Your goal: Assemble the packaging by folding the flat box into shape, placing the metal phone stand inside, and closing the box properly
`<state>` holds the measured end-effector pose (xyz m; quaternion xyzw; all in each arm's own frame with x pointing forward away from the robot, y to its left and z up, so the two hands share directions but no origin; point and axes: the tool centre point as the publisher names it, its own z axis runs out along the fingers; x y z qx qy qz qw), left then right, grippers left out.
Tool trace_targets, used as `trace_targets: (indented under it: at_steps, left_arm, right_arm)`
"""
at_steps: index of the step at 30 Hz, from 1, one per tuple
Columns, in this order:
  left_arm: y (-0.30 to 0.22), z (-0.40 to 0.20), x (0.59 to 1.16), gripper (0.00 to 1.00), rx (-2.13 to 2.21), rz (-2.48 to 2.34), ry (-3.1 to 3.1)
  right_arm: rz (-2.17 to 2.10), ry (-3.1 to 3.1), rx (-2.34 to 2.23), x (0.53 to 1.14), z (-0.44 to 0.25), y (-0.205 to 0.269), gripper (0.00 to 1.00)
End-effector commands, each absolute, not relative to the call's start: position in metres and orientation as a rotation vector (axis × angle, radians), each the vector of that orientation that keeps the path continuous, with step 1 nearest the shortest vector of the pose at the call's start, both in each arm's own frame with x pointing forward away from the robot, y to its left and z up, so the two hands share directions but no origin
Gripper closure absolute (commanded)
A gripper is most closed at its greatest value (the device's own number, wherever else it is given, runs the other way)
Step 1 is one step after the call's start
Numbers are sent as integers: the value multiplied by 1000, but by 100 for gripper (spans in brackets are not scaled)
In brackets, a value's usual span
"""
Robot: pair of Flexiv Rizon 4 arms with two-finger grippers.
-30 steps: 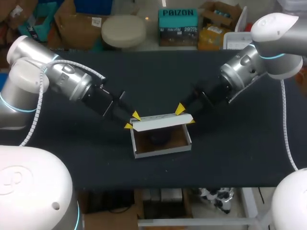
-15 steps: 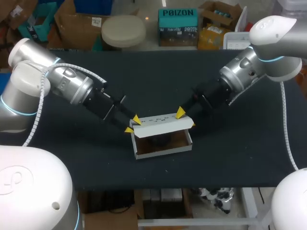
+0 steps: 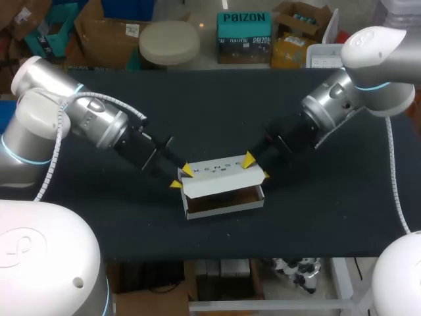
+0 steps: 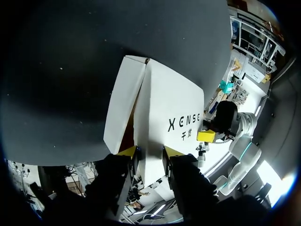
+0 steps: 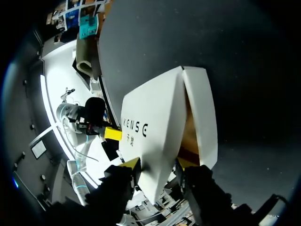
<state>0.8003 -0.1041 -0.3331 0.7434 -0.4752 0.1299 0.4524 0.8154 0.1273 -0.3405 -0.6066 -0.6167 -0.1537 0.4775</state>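
Midway through the closing step, judging by the layout: white cardboard box with a brown inside (image 3: 223,203) sitting on the black cloth-covered desk (image 3: 99,217), just under and between both end effectors, with its white hinged lid with dark lettering (image 3: 220,172) tilted partway down over the opening. Gripping one short edge of that lid with the left end effector (image 3: 179,176), closed on the panel from both faces. Gripping the opposite short edge with the right end effector (image 3: 255,166) in the same way, panel pinched between the yellow fingertips (image 5: 130,163). No clear sight of the metal phone stand: probably inside the box beneath the lid, with only a narrow brown strip of interior showing ahead of the end effectors.

To finish this well:
- Swing both end effectors down together, at the same pace, along an arc about the hinge line rather than straight down, so as not to twist the lid or shove the base across the desk.
- Keep the grip light enough to avoid creasing the card.
- Watch the upright side wall (image 4: 120,108) just beside each end effector and steer the lid edge clear of it.
- Let go only after laying the lid flat, then press the front edge shut.

Main risks, at a guess: uneven lowering, a buckled lid, or fouling by the stand from below
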Motion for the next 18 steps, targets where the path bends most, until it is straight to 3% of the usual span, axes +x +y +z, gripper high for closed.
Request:
trace_targets:
  at_steps: [1,18]
  left_arm:
    - [-103,-335,798,66,1846,317,-1182]
    - [-107,-340,799,65,1863,307,-1219]
  right_arm:
    - [-382,-1508,-1488,813,-340,124,51]
    - [-361,-1513,-1489,816,-354,123,51]
